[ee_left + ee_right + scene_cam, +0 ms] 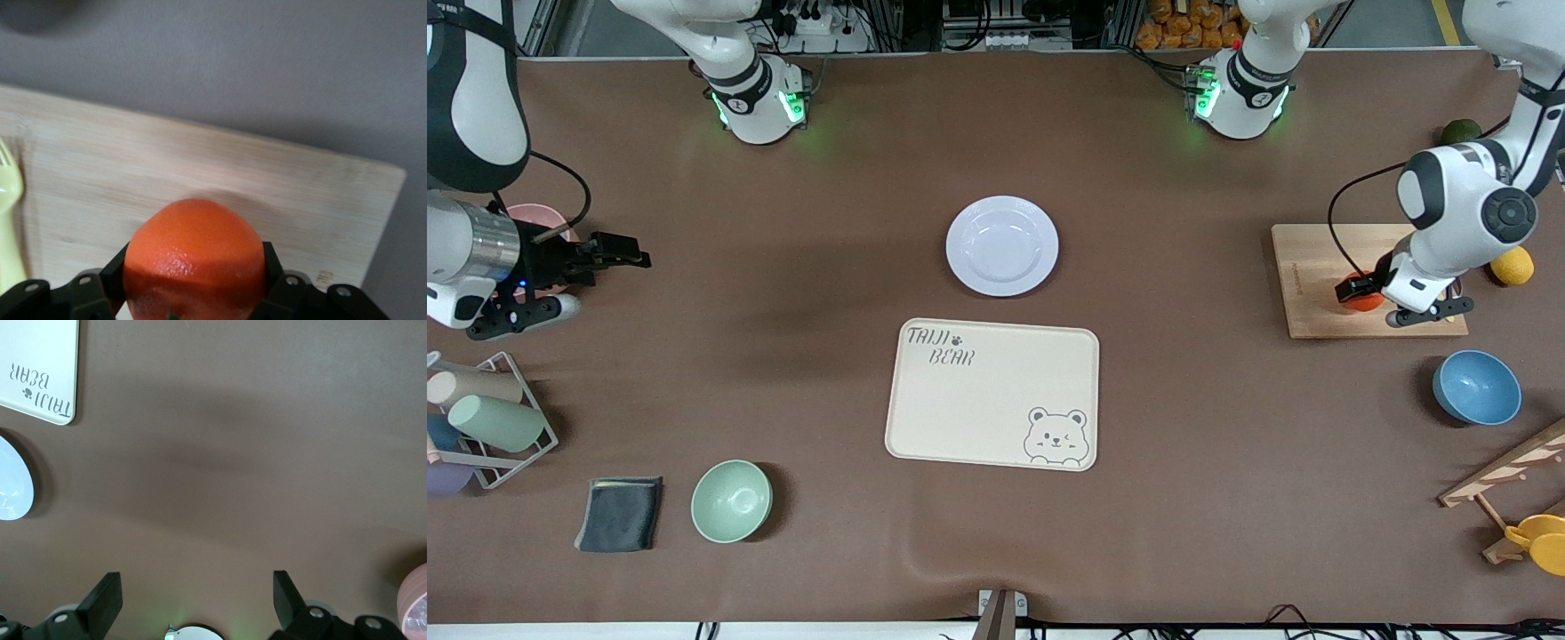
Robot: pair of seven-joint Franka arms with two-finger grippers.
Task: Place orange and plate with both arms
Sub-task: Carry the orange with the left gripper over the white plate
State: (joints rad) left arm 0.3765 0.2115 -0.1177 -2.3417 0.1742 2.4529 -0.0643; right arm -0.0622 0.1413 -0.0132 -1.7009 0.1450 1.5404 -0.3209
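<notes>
The orange [1364, 301] is held just above a wooden cutting board [1316, 293] at the left arm's end of the table. My left gripper [1357, 292] is shut on it. In the left wrist view the orange [193, 253] fills the space between the black fingers [270, 263], lifted off the board [200, 167]. The white plate [1002, 245] lies at mid-table, just farther from the front camera than the cream bear tray [992, 393]. My right gripper [637, 259] hangs open over bare table near the right arm's end, nothing between its fingers [103, 600]. An edge of the plate [12, 480] shows in the right wrist view.
A lemon [1512, 265] and a dark green fruit [1460, 132] lie by the board, and a yellow fork [9, 220] lies on it. A blue bowl [1476, 387], green bowl [731, 500], grey cloth [620, 513], cup rack [489, 418] and wooden rack [1512, 471] ring the table.
</notes>
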